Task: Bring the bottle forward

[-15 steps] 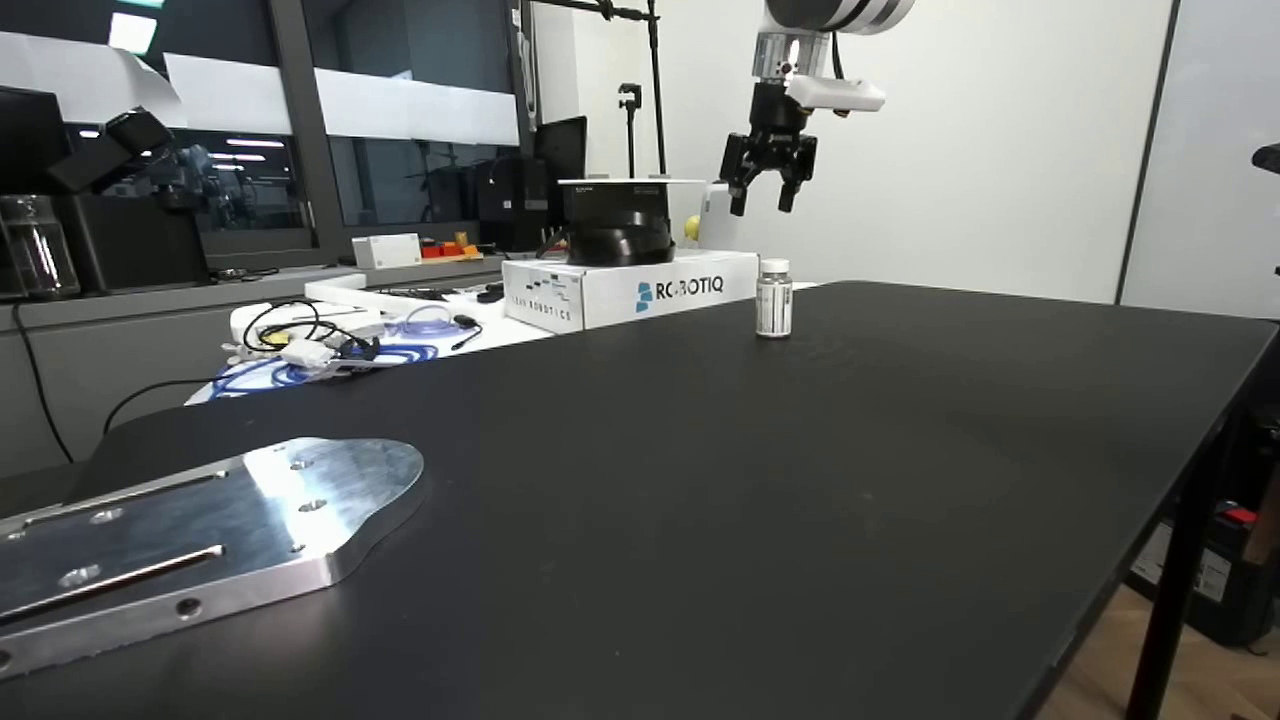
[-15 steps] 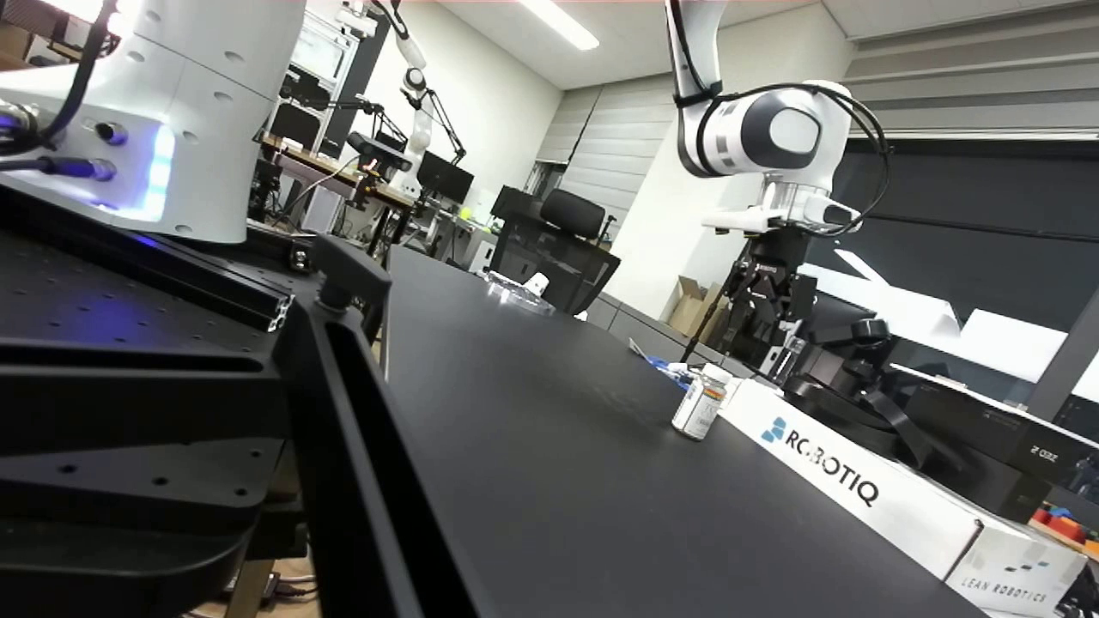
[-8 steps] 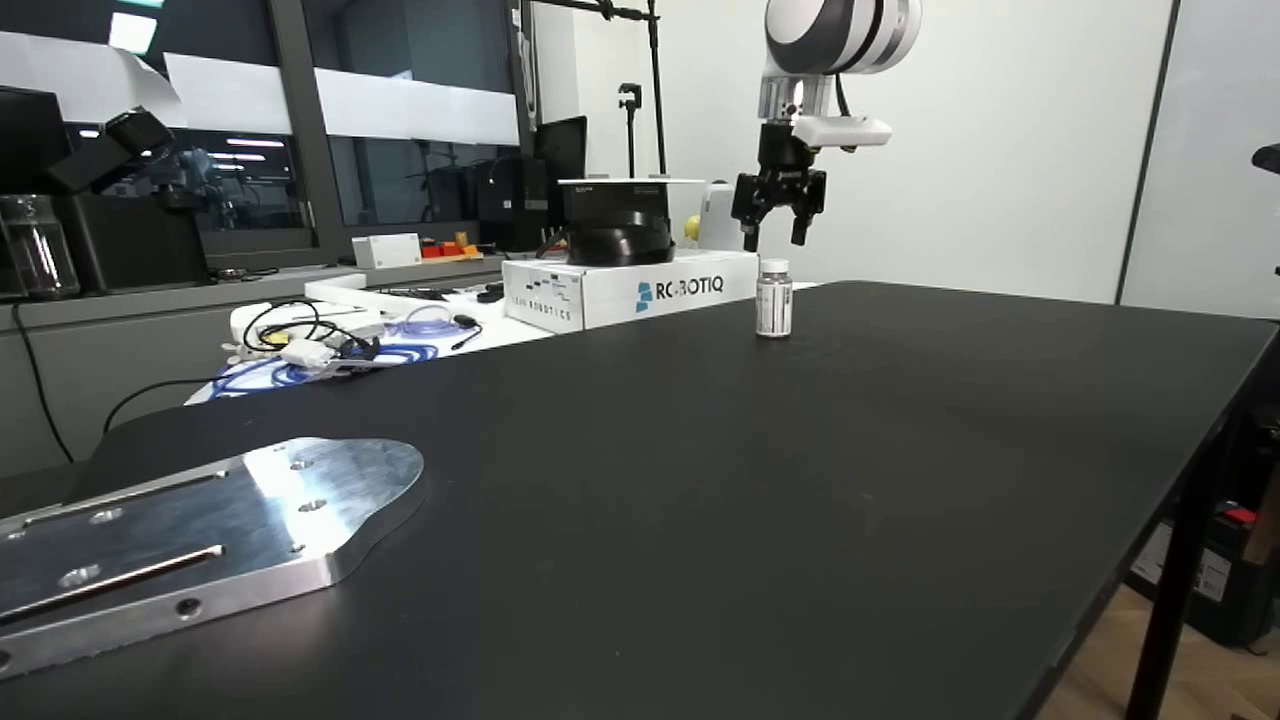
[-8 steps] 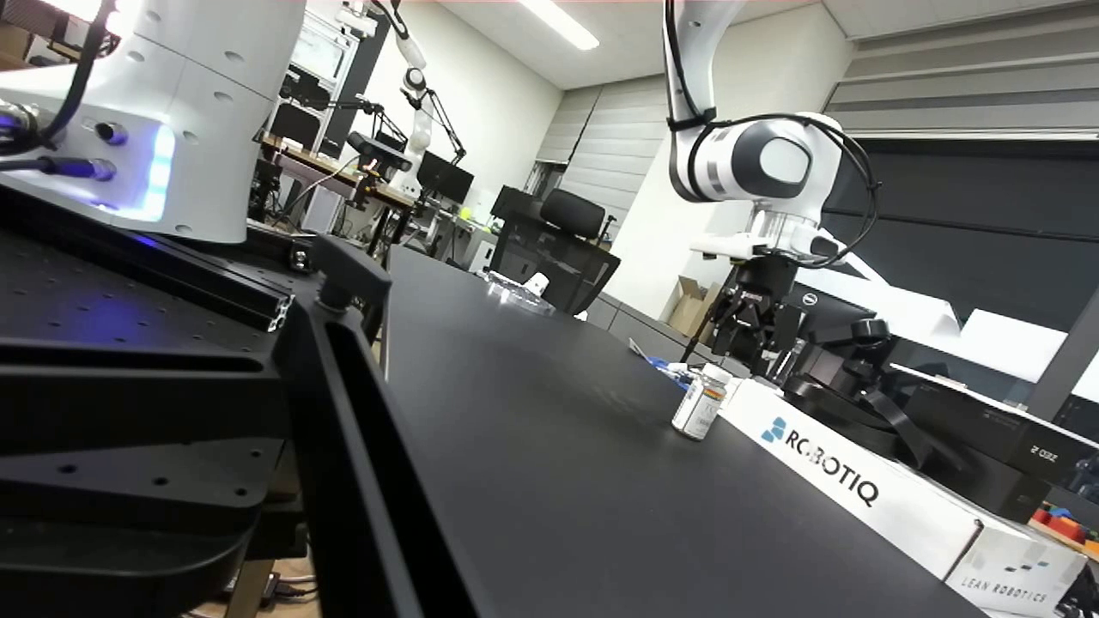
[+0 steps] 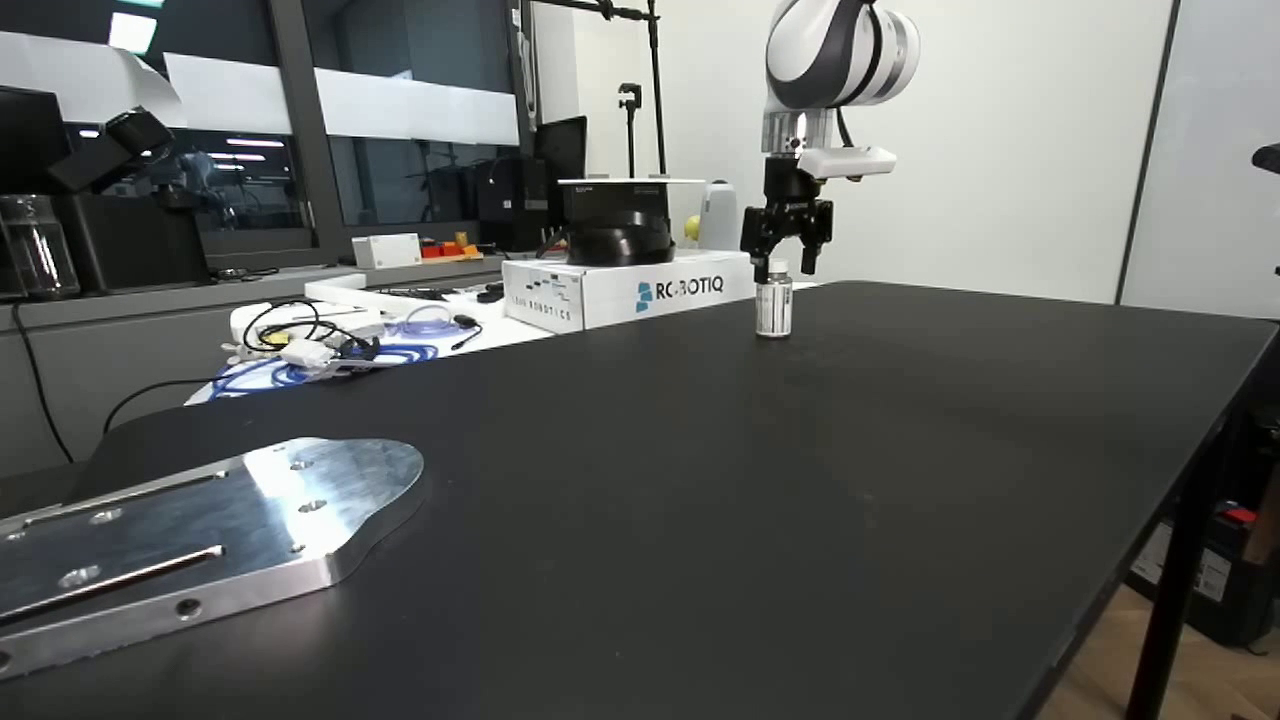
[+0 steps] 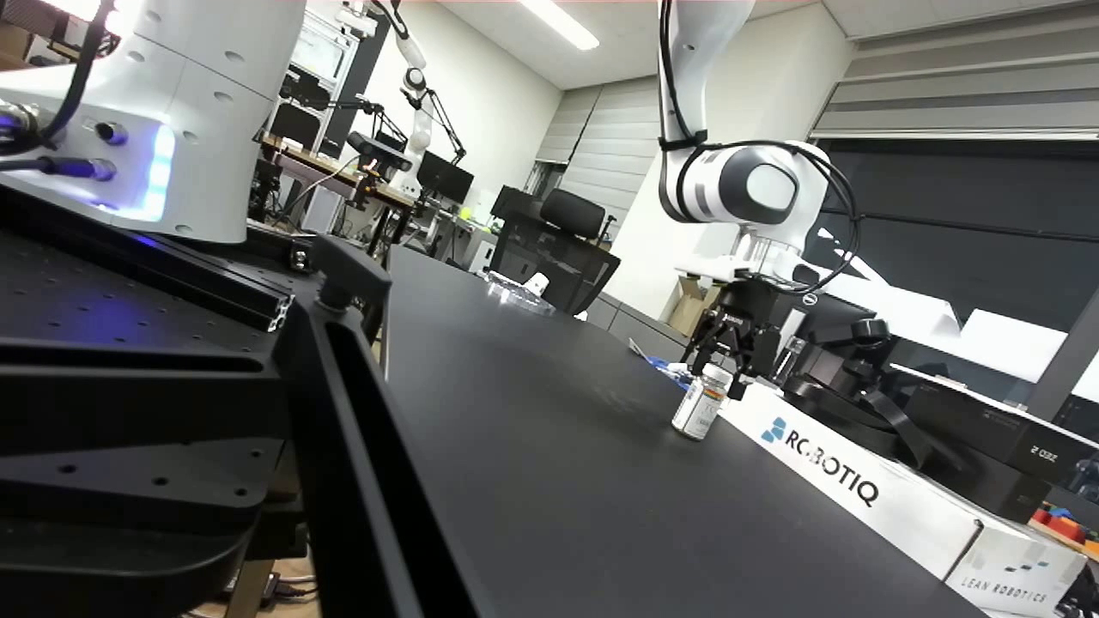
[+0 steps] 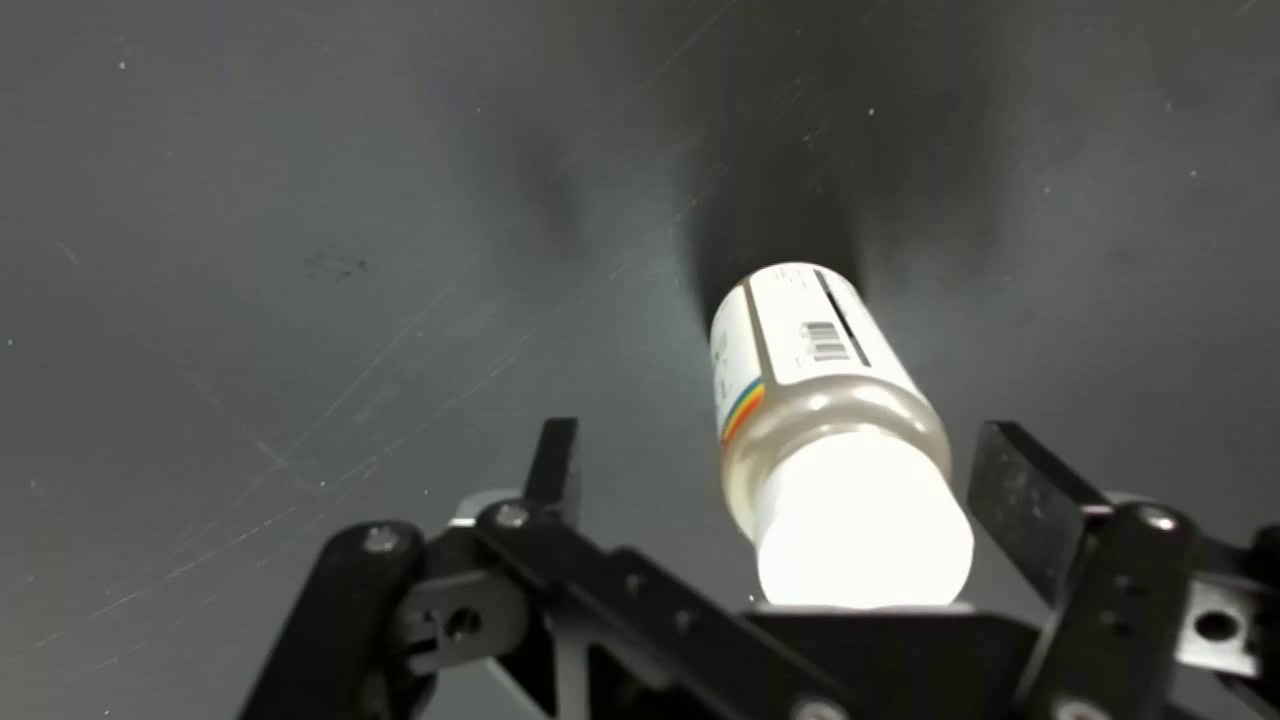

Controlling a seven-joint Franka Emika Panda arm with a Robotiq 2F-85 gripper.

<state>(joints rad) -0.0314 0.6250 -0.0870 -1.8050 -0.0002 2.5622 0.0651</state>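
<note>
Bottle [image 7: 835, 420]: likely light, stiff, a bit slick, easy to tip. Hold it round the middle, not by the cap [image 7: 865, 525]. Jaws spread, nothing gripped; cap off-centre between them in wrist view. Bottle upright on tabletop [image 5: 640, 520], near Robotiq box [image 6: 884, 498].

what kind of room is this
Most likely a robotics lab or workshop. What looks like a second robot arm stands in the background, a white box is printed ROBOTIQ, and a slotted metal plate lies on the black table.
</note>
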